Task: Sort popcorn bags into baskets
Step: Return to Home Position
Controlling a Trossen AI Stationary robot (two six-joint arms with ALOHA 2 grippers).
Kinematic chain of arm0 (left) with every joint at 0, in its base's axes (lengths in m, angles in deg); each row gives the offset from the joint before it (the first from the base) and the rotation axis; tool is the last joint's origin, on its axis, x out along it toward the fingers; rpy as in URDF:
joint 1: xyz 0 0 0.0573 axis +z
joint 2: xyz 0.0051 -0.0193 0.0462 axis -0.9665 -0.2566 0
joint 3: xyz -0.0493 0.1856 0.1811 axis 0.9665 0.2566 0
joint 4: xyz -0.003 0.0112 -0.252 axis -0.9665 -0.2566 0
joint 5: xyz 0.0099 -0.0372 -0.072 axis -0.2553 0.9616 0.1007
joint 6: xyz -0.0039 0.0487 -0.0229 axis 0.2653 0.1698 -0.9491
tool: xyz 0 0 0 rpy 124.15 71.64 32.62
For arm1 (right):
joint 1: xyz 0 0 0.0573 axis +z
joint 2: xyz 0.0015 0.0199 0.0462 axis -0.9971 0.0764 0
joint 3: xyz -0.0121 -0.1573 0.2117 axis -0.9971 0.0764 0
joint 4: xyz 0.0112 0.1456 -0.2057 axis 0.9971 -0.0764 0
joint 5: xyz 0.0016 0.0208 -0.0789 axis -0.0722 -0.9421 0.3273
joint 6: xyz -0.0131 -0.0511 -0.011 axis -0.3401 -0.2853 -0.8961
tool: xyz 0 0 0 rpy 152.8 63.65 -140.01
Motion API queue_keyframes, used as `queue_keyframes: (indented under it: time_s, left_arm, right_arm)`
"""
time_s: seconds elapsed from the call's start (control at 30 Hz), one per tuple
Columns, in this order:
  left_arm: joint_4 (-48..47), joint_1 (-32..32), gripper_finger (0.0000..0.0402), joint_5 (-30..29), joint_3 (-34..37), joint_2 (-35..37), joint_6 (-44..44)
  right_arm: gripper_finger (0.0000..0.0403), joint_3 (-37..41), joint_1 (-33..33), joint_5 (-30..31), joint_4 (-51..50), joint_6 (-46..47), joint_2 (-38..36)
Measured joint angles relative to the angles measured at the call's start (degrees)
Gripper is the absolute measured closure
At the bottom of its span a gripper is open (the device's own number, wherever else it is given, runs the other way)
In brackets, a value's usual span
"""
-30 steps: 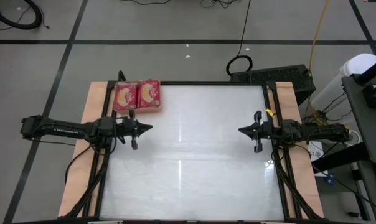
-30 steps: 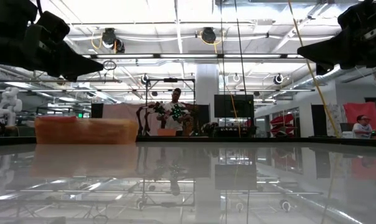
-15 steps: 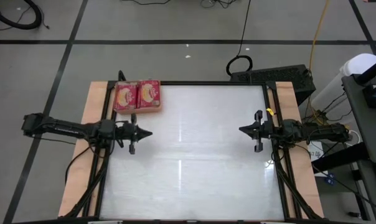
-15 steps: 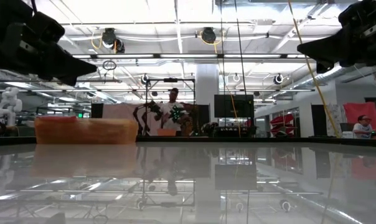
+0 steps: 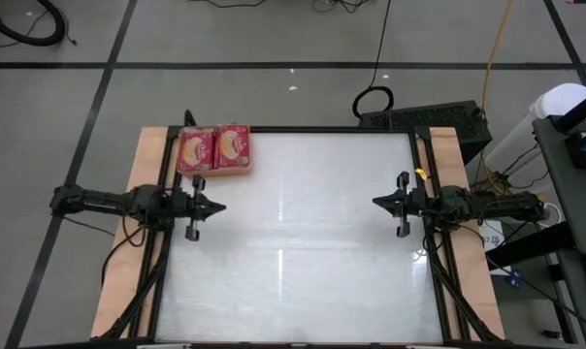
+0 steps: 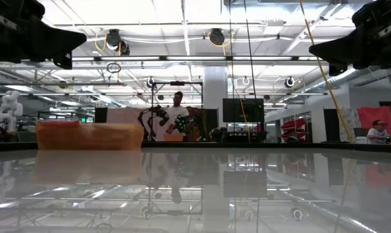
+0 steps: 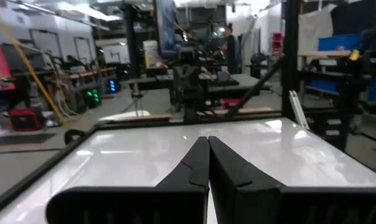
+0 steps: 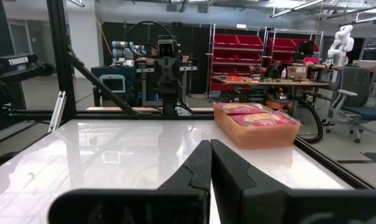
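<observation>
The left end effector (image 5: 218,206) hovers over the left edge of the white surface (image 5: 293,242). Its two fingers are pressed together and hold nothing, which the left wrist view shows most plainly. In the low view this arm is only a dark shape cut off at the upper left corner.

Just beyond it, at the far left corner of the surface, sits the orange tray (image 5: 238,171) beside a light wooden board (image 5: 143,160). Two red popcorn bags (image 5: 213,148) lie face up side by side on top, filling the tray. Each carries a yellow-white printed picture, but no lettering on them can be read. Whether more packets lie beneath them cannot be told. The low view gives the tray's orange side wall, with a bit of red packet showing at its top left. The right wrist view shows their tops level with the rim.

In the room behind, a person (image 6: 178,116) stands near the middle.

The right end effector (image 5: 375,202) waits over the right edge of the surface, well apart from the tray, fingers closed on nothing. Another person (image 6: 377,132) sits at the far right.
</observation>
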Motion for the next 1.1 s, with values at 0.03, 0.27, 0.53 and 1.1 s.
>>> queue_keyframes:
  time_s: [0.03,0.27,0.53,1.1]
  left_arm:
    - [-1.20,0.61,0.0401,0.00,0.00,1.58,-0.01]
    - [-11.95,6.42,0.0401,-0.02,-0.04,8.22,-1.02]
    - [-13.25,9.88,0.0386,3.68,-0.13,6.91,-3.66]
    - [-12.87,9.88,0.0379,3.52,-0.07,6.93,-3.82]
  right_arm:
    - [0.0403,0.00,0.00,0.00,0.00,0.00,-0.02]
    - [0.0403,0.00,0.00,-0.02,0.02,-0.01,-0.01]
    - [0.0403,0.00,0.00,0.02,0.07,0.00,0.17]
    - [0.0403,0.00,0.00,0.07,0.06,-0.02,0.15]
